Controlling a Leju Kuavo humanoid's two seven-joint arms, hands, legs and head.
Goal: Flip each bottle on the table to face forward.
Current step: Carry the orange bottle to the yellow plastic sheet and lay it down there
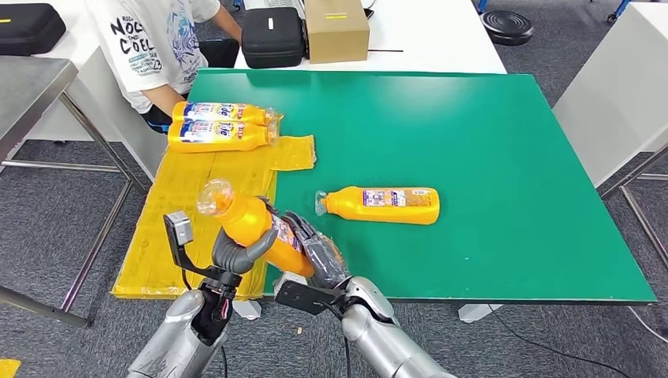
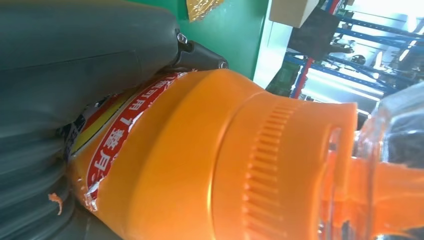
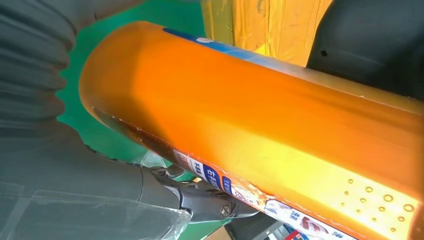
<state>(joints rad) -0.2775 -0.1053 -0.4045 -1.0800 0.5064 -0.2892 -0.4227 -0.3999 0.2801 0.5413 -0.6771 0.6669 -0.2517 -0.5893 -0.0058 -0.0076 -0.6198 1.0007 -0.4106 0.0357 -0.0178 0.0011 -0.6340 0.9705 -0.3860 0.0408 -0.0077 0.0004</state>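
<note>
Head view, item one: orange bottle [image 1: 250, 228], held off the tabletop [image 1: 488, 157] above its near left corner, clear cap end tilted up and away to the robot's left. Left hand [image 1: 236, 253] grips it near the neck; right hand [image 1: 315, 253] is open at the lower body. Left hand wrapped around it, right hand spread.

Item two: second bottle [image 1: 384, 205], lying on its side mid-tabletop, label up, cap toward the robot's left, well apart from the hands.

Item three: two more bottles [image 1: 220, 124] lying side by side at the far left edge, touching, by yellow sheet [image 1: 197, 205]. A person [image 1: 154, 47] sits just behind them.

Risk, as judged: the smooth body could twist or slip if one hand lets go before the other is secure, and it might drop onto the tabletop edge and roll off.
</note>
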